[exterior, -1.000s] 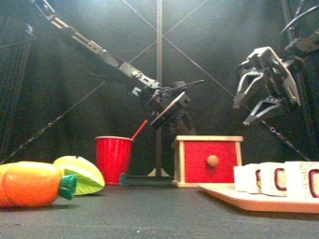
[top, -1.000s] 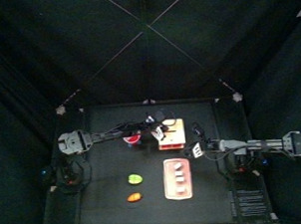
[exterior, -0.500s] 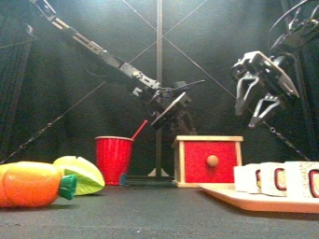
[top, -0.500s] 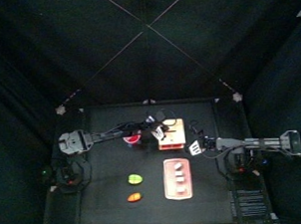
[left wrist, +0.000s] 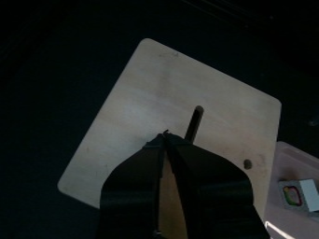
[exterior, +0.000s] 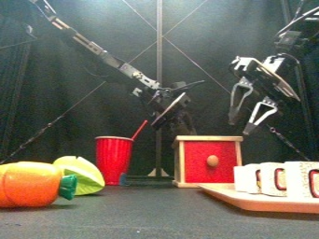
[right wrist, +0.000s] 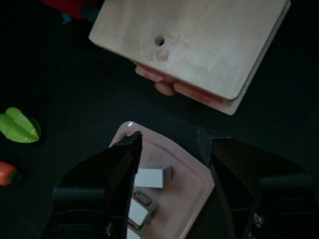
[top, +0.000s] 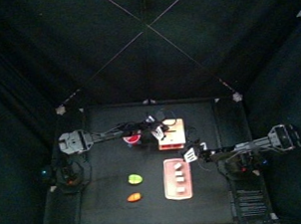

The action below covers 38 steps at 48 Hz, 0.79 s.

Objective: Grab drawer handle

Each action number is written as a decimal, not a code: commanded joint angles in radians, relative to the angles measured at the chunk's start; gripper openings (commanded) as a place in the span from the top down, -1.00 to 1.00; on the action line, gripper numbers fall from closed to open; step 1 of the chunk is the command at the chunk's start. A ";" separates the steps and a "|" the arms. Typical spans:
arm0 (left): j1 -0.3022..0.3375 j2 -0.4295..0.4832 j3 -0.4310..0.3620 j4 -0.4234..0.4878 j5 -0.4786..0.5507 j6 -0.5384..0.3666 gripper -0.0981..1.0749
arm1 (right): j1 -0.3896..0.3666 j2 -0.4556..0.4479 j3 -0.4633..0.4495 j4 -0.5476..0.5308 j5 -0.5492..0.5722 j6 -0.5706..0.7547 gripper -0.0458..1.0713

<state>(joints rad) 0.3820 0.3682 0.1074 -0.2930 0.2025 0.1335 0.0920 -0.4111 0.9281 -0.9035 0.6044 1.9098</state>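
The small white drawer unit (exterior: 208,161) shows its orange-red face to the front, with the round drawer handle (exterior: 212,161) at its middle. In the right wrist view the handle (right wrist: 166,86) juts from the unit's (right wrist: 187,42) face edge. My right gripper (exterior: 259,91) hangs open above and to the right of the unit, apart from it, its jaws (right wrist: 178,154) wide and empty. My left gripper (exterior: 174,103) hovers behind and above the unit (left wrist: 187,112), nothing seen in it. From above, the right gripper (top: 194,156) is just in front of the unit (top: 171,132).
A red cup (exterior: 114,159) stands left of the drawer unit. The pink tray with white blocks (exterior: 268,182) lies front right, under the right gripper (right wrist: 149,182). An orange fruit (exterior: 32,184) and a green one (exterior: 81,173) sit front left.
The right gripper has drifted a little toward the table's middle and front. The left arm has not moved.
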 commanded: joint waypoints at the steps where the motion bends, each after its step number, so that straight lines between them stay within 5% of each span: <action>1: 0.011 0.003 -0.009 0.003 0.008 0.000 -0.11 | 0.012 0.021 -0.023 -0.101 0.015 0.095 -0.62; 17: 0.011 0.006 -0.005 0.005 0.008 0.000 -0.11 | 0.031 0.225 -0.080 -0.238 0.061 0.296 -0.62; 38: 0.011 0.006 0.005 0.005 0.008 0.002 -0.11 | 0.064 0.407 -0.204 -0.225 0.195 0.310 -0.62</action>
<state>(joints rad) 0.3835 0.3728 0.1089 -0.2930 0.2010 0.1335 0.1534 -0.0061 0.7563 -1.1305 0.7808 2.2166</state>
